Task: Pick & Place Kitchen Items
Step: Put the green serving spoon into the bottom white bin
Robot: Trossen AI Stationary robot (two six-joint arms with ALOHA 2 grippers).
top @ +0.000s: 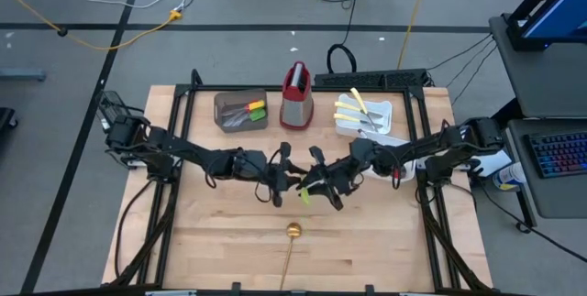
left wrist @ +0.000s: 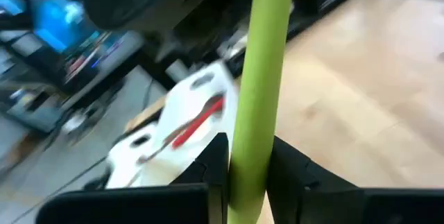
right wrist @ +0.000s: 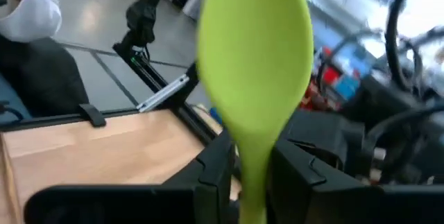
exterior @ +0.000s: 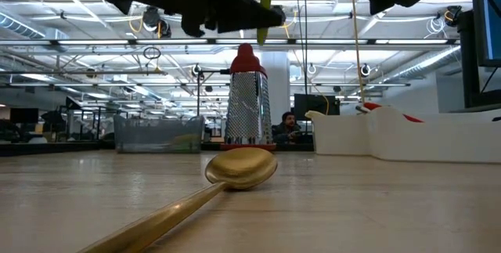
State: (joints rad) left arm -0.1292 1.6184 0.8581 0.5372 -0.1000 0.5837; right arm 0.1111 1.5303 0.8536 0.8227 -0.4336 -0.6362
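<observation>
Both grippers meet above the table's middle, raised off the wood, with one green silicone spoon point(right wrist: 254, 64) between them. The left gripper point(left wrist: 248, 175) has its two fingers pressed against the spoon's green handle. The right gripper point(right wrist: 251, 172) flanks the neck of the same spoon, the bowl standing up before its camera; whether those fingers are clamped tight or slack cannot be told. In the high view the spoon shows only as a small green sliver point(top: 304, 195) between the two grippers — left point(top: 279, 179), right point(top: 321, 184).

One gold long-handled spoon point(top: 292, 241) lies flat on the table nearer the front edge, bowl toward the grippers, handle running off toward the edge, well apart from both arms.

At the back of the table: one brown bin point(top: 223, 102) holding several utensils, green and red handles among them; one upright red-and-steel grater point(top: 295, 96) beside it; white trays point(top: 385, 113) at the right, holding yellow-handled knives point(top: 353, 108) — three or so; the exact count is not clear. A red utensil point(left wrist: 198, 123) lies in a white tray, seen in the left wrist view.
</observation>
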